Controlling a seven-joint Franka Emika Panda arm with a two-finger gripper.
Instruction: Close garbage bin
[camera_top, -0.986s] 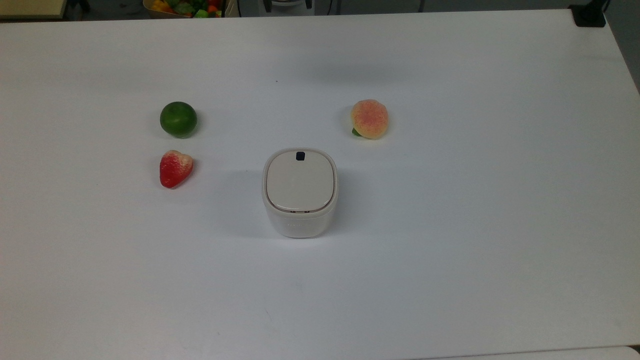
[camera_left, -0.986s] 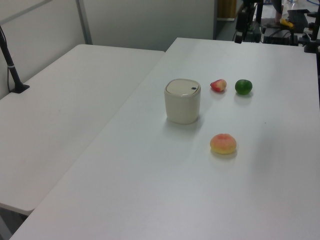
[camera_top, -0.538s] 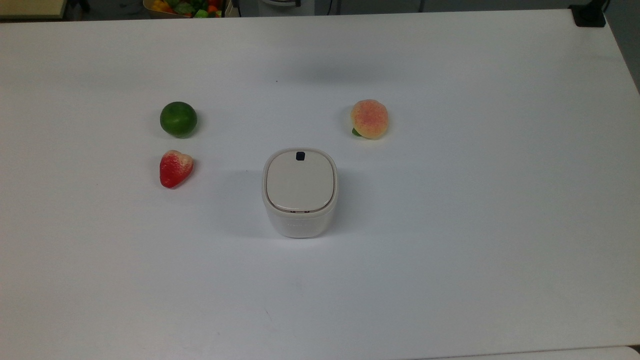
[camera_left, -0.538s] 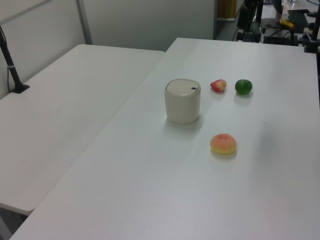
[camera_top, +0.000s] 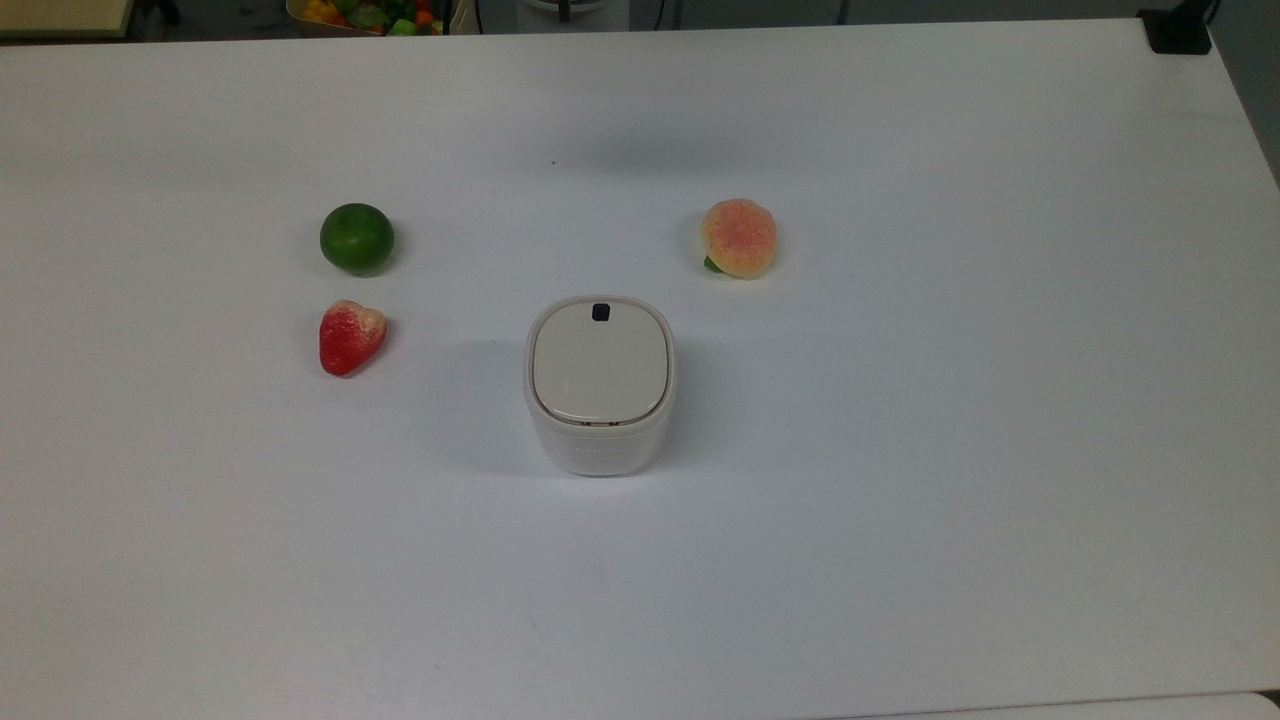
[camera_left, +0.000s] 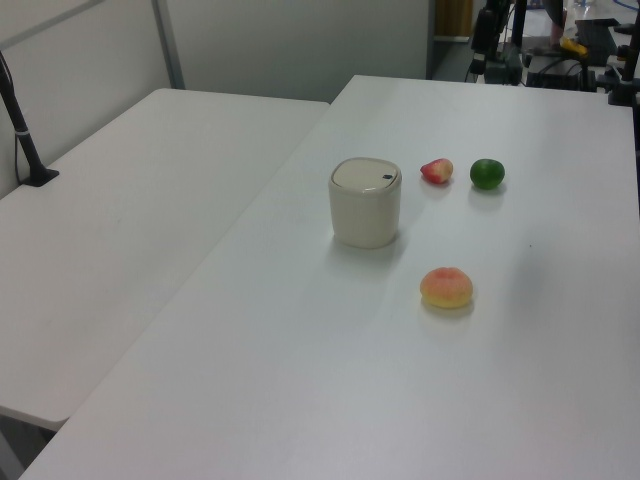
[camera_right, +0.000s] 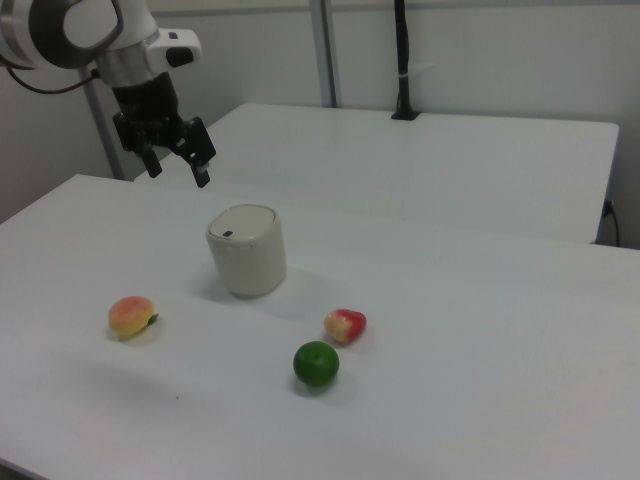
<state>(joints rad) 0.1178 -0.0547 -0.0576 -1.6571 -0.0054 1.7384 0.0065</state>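
While it hangs in the air in the right view, well above the surface and up toward the right view's left of the bin, the pincer (camera_right: 177, 164) has its 2 black fingers (camera_right: 201, 158) spread apart, pinching nothing and touching nothing. Its white arm (camera_right: 75, 32) reaches in from the right view's top left corner. Below it the garbage bin (camera_top: 599, 386) (camera_left: 365, 203) (camera_right: 247, 250) stands upright on the white surface (camera_top: 900, 450) (camera_left: 300, 380) (camera_right: 480, 400), roughly mid-surface in the top view, white rounded-square body, cream-beige lid (camera_top: 599, 362) lying flat and seated in the rim, so closed. A small black button (camera_top: 601, 312) sits on the lid at its far edge in the top view. 3 fruits lie around the bin, none touching it: a strawberry (camera_top: 350, 337) (camera_left: 436, 171) (camera_right: 345, 325) off to the top view's left of the bin, a green lime (camera_top: 356, 239) (camera_left: 487, 173) (camera_right: 316, 364) just beyond the strawberry in the top view, and a peach (camera_top: 739, 238) (camera_left: 446, 288) (camera_right: 131, 317) off to the top view's upper right of the bin. A 2nd white table (camera_left: 120, 230) (camera_right: 440, 160) stands alongside the surface, with a black post (camera_left: 24, 140) (camera_right: 402, 60) standing on it. At the top view's upper left edge a box of mixed colourful items (camera_top: 370, 15) sits beyond the surface.
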